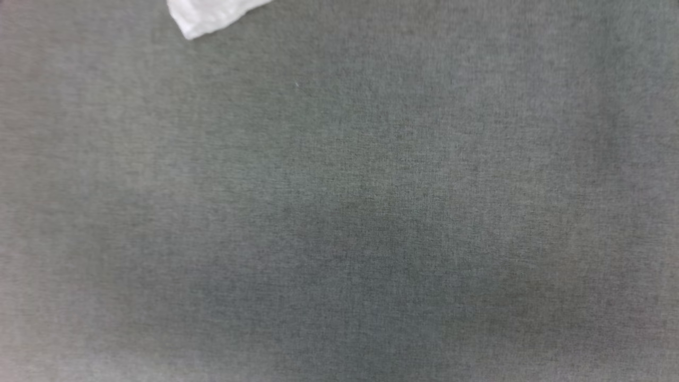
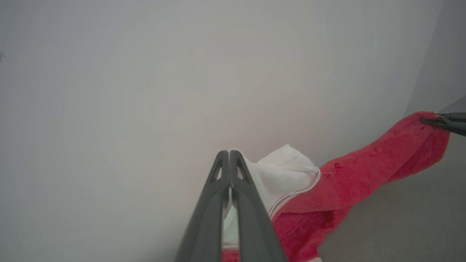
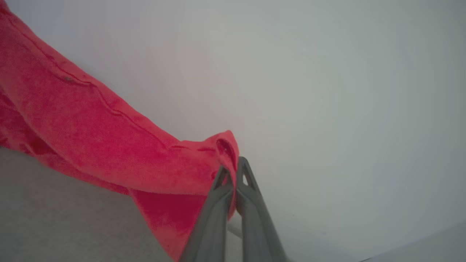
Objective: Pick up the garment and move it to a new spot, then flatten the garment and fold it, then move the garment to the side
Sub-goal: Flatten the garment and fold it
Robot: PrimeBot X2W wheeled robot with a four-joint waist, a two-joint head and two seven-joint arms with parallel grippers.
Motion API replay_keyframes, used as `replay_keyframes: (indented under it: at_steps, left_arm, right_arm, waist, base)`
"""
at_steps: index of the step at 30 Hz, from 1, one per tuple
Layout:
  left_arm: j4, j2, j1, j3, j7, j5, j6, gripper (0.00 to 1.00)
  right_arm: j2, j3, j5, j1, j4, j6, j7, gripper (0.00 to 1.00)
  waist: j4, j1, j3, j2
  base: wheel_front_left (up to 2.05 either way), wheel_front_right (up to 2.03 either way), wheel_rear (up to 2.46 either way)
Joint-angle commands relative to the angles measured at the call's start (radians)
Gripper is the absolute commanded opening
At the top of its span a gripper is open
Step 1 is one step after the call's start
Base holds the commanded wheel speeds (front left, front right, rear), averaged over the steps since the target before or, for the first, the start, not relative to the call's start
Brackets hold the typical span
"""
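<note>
Left wrist view has the left tool (image 2: 229,151) with its two dark fingers (image 2: 247,218) pressed together tip to tip; white cloth shows in the slit between them and bulges just to their right, so this tool is clamped on the white sleeve panel of the garment (image 2: 349,174); a thin red-and-white trim line edges that panel where it meets the red body; from there the red cloth runs up and to the right as a sagging band to the right tool (image 2: 437,122), whose dark tip bites the far red end at the view's right edge. Right wrist view has that tool's fingers closed as well, a bunched red fold caught at their tips; the red cloth stretches away up and to the left, a seam running along it. The garment hangs between both tools above the grey bench (image 3: 54,218), a pale wall (image 3: 327,91) behind; whether its lower folds touch the bench cannot be told. Head view looks down on the bench's grey weave; a white cloth corner (image 1: 212,18) pokes in at the top edge, left of centre; whether it belongs to the garment cannot be told.
</note>
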Motion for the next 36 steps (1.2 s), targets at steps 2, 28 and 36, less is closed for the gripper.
replay_keyframes:
  at_steps: [2, 28, 36]
  left_arm:
    - [-0.073, 0.058, 0.089, -0.053, 0.044, -0.063, 0.002, 0.00]
    - [-0.841, 0.524, 1.045, -0.181, 0.178, -0.421, 0.307, 0.00]
    - [-0.983, 0.584, 1.211, -0.183, 0.196, -0.503, 0.391, 0.00]
  right_arm:
    - [0.010, 0.047, 0.074, 0.066, 0.012, -0.002, 0.020, 0.00]
    - [-0.450, 0.265, 0.798, 1.077, -0.846, -0.002, 0.621, 0.00]
    - [-0.513, 0.186, 0.866, 1.338, -1.032, -0.002, 0.832, 0.00]
  waist:
    - [0.018, 0.0000, -0.076, 0.0000]
    - [0.034, 0.0000, -0.339, 0.0000]
    - [0.030, 0.0000, -0.352, 0.0000]
  base:
    - [0.00, 0.00, 0.00]
    - [0.00, 0.00, 0.00]
    - [0.00, 0.00, 0.00]
